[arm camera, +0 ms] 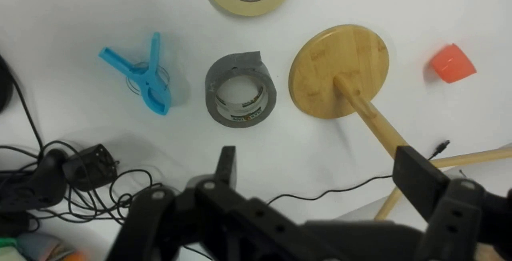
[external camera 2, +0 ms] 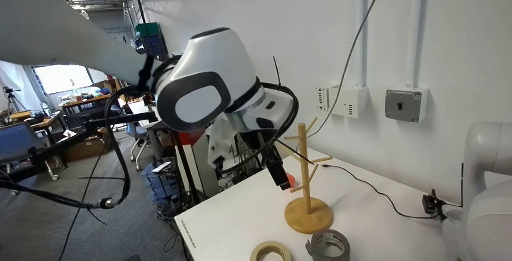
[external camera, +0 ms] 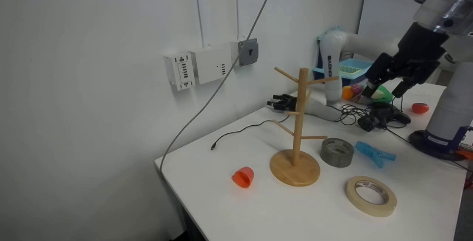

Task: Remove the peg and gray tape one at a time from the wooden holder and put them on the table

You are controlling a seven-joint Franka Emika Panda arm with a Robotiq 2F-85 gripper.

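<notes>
The light-blue peg (external camera: 375, 154) lies on the white table (external camera: 281, 215). It also shows in the wrist view (arm camera: 149, 79). The gray tape (external camera: 332, 158) rests on the table between the peg and the wooden holder (external camera: 300, 122). The tape shows in the wrist view (arm camera: 240, 61) and in an exterior view (external camera 2: 318, 239). The holder stands upright with bare arms; it also shows in an exterior view (external camera 2: 305, 173) and the wrist view (arm camera: 340, 59). My gripper (arm camera: 316, 157) is open and empty, raised above the table. One finger overlaps the holder's pole in the wrist view.
A tan tape ring (external camera: 353, 196) lies in front of the gray tape. An orange-red cup (external camera: 244, 177) lies on its side beyond the holder. A white robot arm (external camera: 330, 67), a thin cable (external camera: 236, 132) and tangled black cords (external camera: 351, 112) are near the wall.
</notes>
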